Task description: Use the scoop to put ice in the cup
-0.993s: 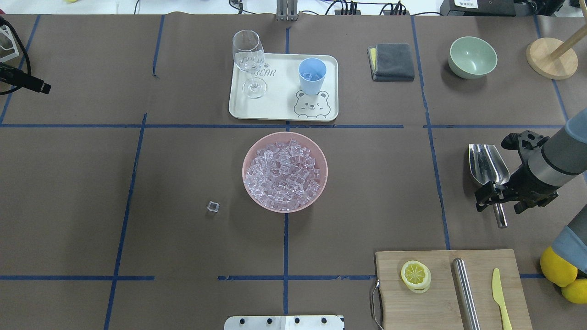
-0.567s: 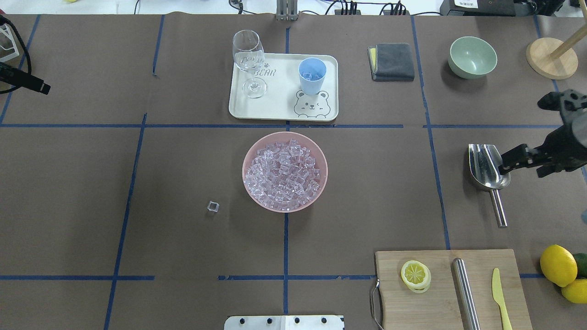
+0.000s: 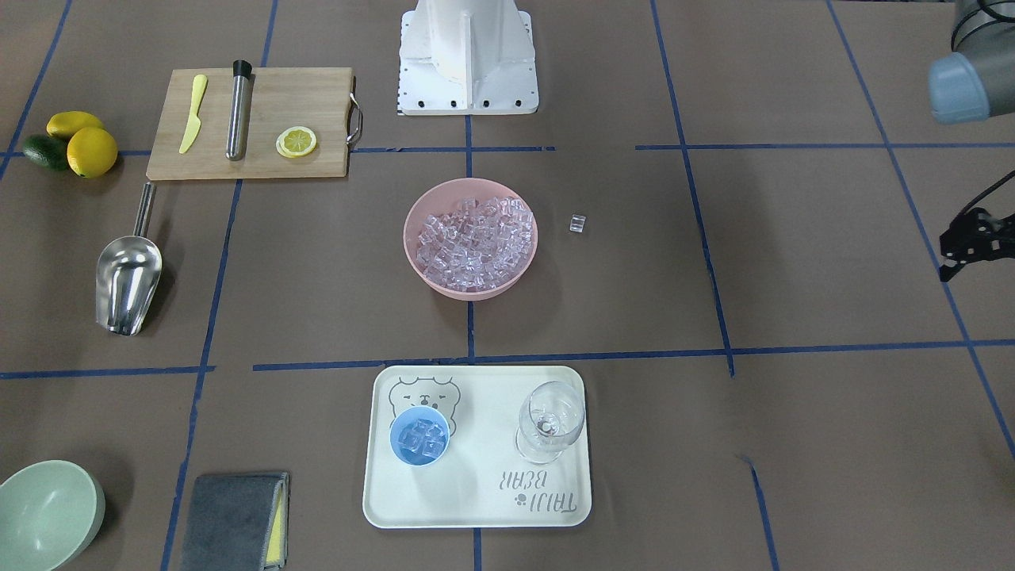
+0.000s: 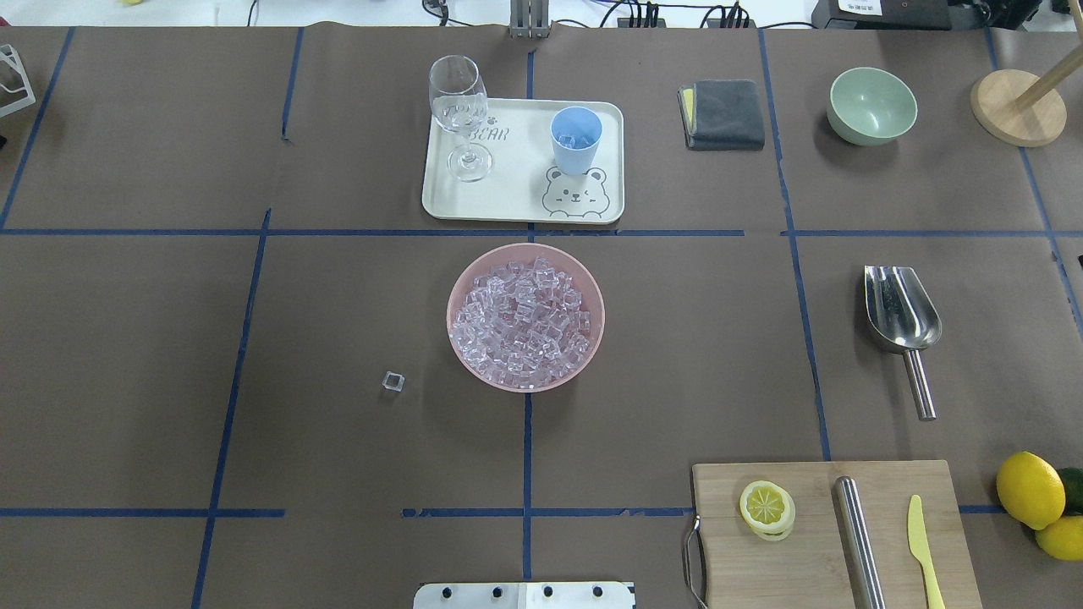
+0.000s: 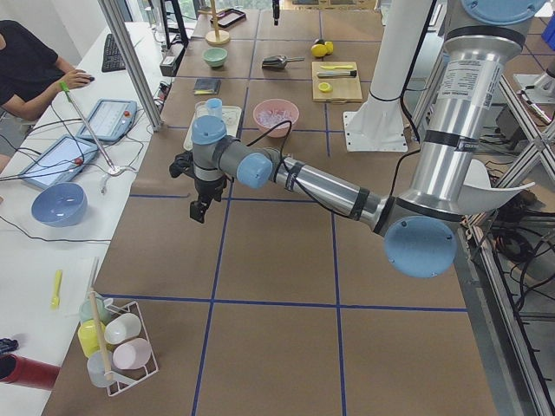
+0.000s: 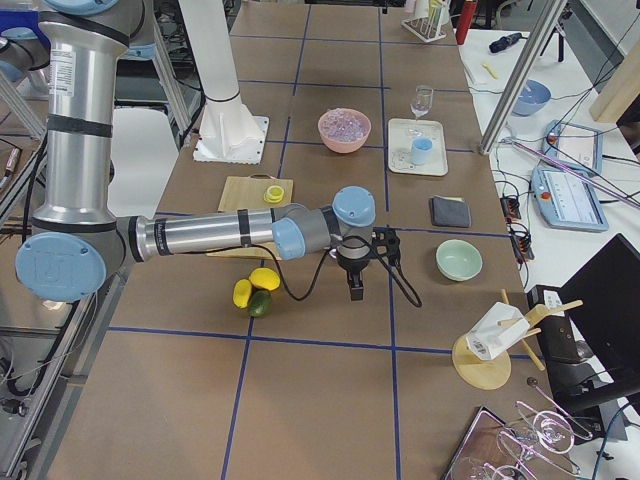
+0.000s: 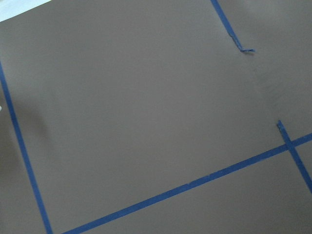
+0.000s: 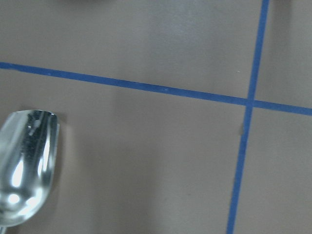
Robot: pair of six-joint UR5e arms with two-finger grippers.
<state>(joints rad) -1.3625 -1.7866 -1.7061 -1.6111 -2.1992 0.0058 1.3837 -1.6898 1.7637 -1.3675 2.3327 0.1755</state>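
The steel scoop [image 4: 901,313] lies loose on the table at the right, trough toward the far side; it also shows in the front view [image 3: 127,277] and the right wrist view [image 8: 24,170]. The light-blue cup [image 4: 576,139] stands on the white tray [image 4: 516,203] with a few ice cubes [image 3: 420,438] in it. A pink bowl [image 4: 461,292] at the centre is heaped with ice [image 4: 525,317]. One loose cube [image 4: 393,381] lies to its left. My right gripper [image 6: 355,290] hangs over the table beside the scoop, apart from it. My left gripper [image 5: 199,212] hangs far left; both are open.
A wine glass [image 4: 459,114] shares the tray. A grey cloth [image 4: 726,113], green bowl [image 4: 872,105] and wooden stand [image 4: 1018,107] sit at the far right. A cutting board [image 4: 812,541] with lemon slice, steel cylinder [image 4: 859,541] and yellow knife lies near right, lemons [image 4: 1030,490] beside it.
My right gripper has lifted off the scoop's handle and drawn back out of the overhead view to the right. The scoop stays lying where it was. The left arm's tip has left the view's left edge.
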